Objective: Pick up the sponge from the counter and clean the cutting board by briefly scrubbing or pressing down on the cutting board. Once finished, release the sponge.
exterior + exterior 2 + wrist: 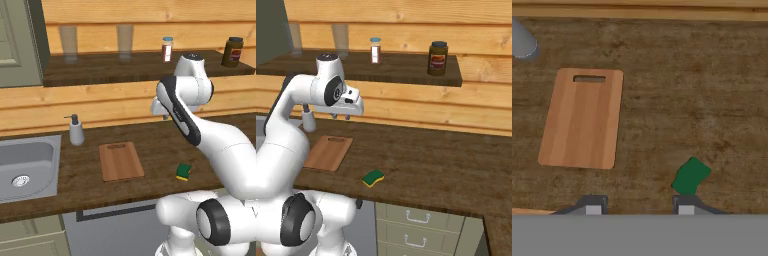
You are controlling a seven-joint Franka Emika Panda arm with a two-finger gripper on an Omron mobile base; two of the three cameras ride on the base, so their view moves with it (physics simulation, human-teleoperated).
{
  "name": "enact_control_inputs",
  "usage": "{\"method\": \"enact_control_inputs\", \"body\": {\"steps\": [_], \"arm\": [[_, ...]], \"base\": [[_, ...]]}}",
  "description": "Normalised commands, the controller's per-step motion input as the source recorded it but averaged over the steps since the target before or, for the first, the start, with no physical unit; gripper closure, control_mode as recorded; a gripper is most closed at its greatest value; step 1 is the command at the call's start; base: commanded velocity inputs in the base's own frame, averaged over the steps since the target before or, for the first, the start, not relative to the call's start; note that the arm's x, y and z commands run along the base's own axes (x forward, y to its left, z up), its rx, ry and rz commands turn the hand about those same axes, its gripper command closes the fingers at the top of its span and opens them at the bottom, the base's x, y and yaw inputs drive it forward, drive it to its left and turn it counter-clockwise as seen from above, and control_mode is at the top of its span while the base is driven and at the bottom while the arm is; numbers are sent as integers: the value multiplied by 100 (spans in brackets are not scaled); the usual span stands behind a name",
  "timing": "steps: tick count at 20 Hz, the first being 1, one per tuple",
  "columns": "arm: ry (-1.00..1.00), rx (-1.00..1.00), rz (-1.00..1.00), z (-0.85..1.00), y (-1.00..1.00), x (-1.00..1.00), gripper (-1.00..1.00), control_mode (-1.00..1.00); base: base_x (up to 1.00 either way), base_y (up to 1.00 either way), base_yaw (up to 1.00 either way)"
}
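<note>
The gripper (pixel 636 206) is held high above the counter (pixel 712 90) with its fingers apart and nothing between them, so both objects can be surveyed; the sponge (pixel 690 176) lies near the front edge, beside the cutting board (pixel 582 120), untouched
</note>
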Motion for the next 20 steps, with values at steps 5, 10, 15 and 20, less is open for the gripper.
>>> {"method": "enact_control_inputs", "body": {"steps": [5, 10, 15, 20], "arm": [[-1, 0, -15, -31, -6, -38, -100, -100], [0, 0, -38, -63, -34, -65, -100, -100], [0, 3, -22, -51, -59, -25, -100, -100], [0, 5, -8, -36, -40, -3, -100, -100]], "base": [[0, 0, 0], [0, 0, 0], [0, 0, 0], [0, 0, 0]]}}
